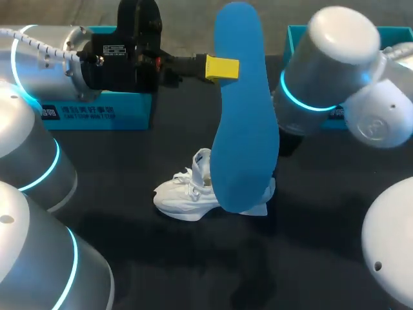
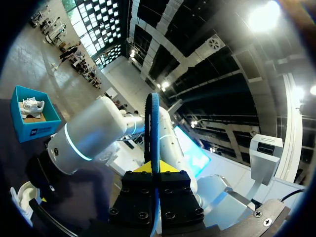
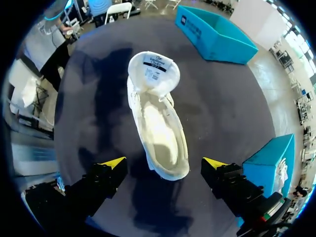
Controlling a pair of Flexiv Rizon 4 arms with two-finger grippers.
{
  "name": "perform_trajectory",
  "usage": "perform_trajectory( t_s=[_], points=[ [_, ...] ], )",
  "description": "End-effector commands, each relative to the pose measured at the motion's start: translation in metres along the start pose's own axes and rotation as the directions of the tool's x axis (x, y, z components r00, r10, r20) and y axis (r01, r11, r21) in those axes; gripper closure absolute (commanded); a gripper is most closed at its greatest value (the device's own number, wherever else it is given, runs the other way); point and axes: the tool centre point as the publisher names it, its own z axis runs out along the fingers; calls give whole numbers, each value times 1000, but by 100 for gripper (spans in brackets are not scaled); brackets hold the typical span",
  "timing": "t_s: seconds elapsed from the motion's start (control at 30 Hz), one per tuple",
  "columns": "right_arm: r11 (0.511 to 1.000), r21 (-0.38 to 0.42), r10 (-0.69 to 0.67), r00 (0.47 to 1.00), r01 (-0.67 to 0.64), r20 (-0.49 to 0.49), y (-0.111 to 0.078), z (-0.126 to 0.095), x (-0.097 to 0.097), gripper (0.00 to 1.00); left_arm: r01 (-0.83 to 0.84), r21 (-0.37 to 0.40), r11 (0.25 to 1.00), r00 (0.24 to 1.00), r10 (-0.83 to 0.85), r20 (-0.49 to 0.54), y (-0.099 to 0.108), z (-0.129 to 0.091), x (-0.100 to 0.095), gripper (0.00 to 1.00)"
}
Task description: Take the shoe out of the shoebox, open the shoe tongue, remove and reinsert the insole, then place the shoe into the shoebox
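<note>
High above the table [image 1: 129, 258], the left gripper [image 1: 224, 68] [image 2: 158, 168] is clamped on the blue insole [image 1: 245, 116] [image 2: 154, 123]. The insole is pinched from both sides by the yellow-tipped fingers and held upright. In the left wrist view it is seen edge-on, rising straight out from between the fingers. In the head view its lower end is seen in front of the white shoe [image 1: 184, 194] [image 3: 158, 128], which stands on its sole on the dark table, well below the insole. The shoe's tongue is folded forward and its opening is laid bare. The right gripper [image 3: 163, 163] is held over the heel end of the shoe with its fingers spread wide, one to each side, and nothing is grasped. The right arm [image 1: 335, 71] is brought in from the right, behind the insole. A teal shoebox [image 1: 97, 113] [image 3: 215, 34] is set at the far left of the table, behind the left gripper. A second teal shoebox [image 1: 298, 39] [image 2: 32, 116] is set at the far right, and another white shoe [image 2: 30, 106] is seen inside it.
</note>
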Motion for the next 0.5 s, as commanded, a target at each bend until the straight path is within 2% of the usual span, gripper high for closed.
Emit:
perform_trajectory(
  t_s=[0.03,0.5],
  points=[
    [968,250,-31,999,26,16,7,-6,5,0,0,1,1000,1000,0,1,0,1,-1,100],
    [965,249,-82,997,83,-15,8,-2,0,0,0,1,1000,1000,0,1,0,1,-1,100]
  ],
)
